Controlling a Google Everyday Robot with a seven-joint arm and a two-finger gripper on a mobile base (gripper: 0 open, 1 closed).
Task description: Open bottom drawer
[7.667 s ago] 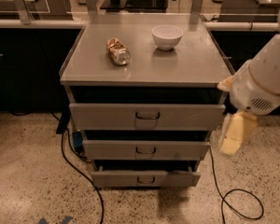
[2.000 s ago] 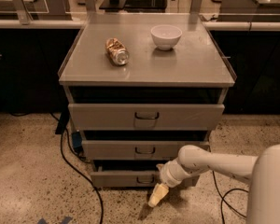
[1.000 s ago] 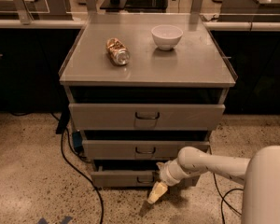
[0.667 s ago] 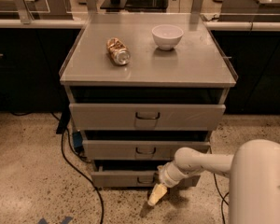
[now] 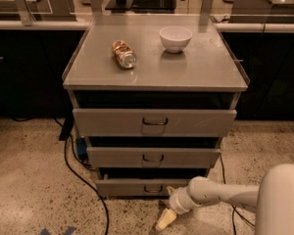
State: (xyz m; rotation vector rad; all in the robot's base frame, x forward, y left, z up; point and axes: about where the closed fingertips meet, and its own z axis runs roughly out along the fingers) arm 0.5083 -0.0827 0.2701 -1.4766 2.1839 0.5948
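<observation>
Nearest, at the lower right, the robot's pale arm (image 5: 284, 199) reaches leftwards low over the floor (image 5: 29, 190), ending in a rounded wrist and then the gripper (image 5: 165, 220), a cream tip that points down and to the left. The gripper hangs just in front of the cabinet's foot, a little below and to the right of the handle (image 5: 153, 189) of the bottom drawer (image 5: 127, 186). It looks apart from that handle, and it is wide open. It holds nothing that can be seen.

The floor is speckled, and a black cable (image 5: 64, 153) trails across it from the cabinet's left side.

The bottom drawer is the lowest and shortest grey front, with a dark gap above it and no inside showing. Above it comes the middle drawer (image 5: 186, 157), then the tall top drawer (image 5: 108, 122), each with a small dark loop handle at its centre.

On the grey cabinet top (image 5: 201, 62) a crushed can (image 5: 124, 54) lies on its side left of the middle, and a white bowl (image 5: 175, 38) stands upright farther back and to the right, well apart from the can. Behind the cabinet runs a long counter (image 5: 264, 27) over dark fronts
</observation>
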